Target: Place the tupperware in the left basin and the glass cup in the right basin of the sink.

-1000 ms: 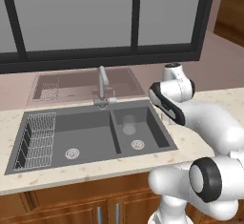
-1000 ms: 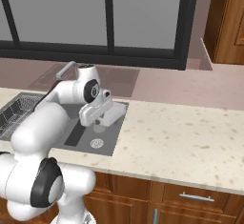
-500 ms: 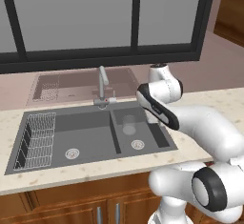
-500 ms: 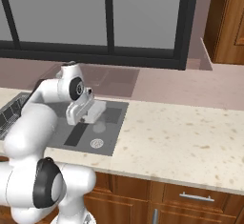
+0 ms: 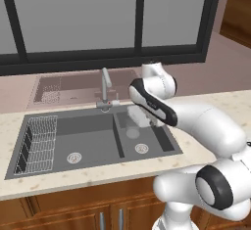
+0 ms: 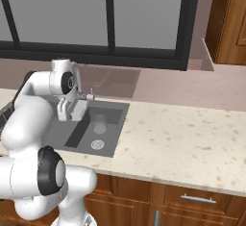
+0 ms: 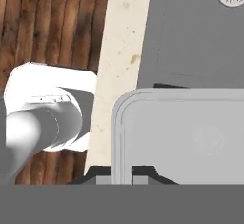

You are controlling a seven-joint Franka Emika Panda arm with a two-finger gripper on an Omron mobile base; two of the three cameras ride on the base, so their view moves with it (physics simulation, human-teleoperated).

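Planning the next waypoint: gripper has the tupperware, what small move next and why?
Probably shift it left across the divider. The gripper is shut on the tupperware, which hangs over the right basin; its target is the left basin.

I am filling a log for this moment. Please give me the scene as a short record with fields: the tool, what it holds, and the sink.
tool: shut on the tupperware
tupperware: held above the sink, over the right basin
glass cup: standing in the right basin
left basin: holds only the wire rack
sink: dark grey, two basins
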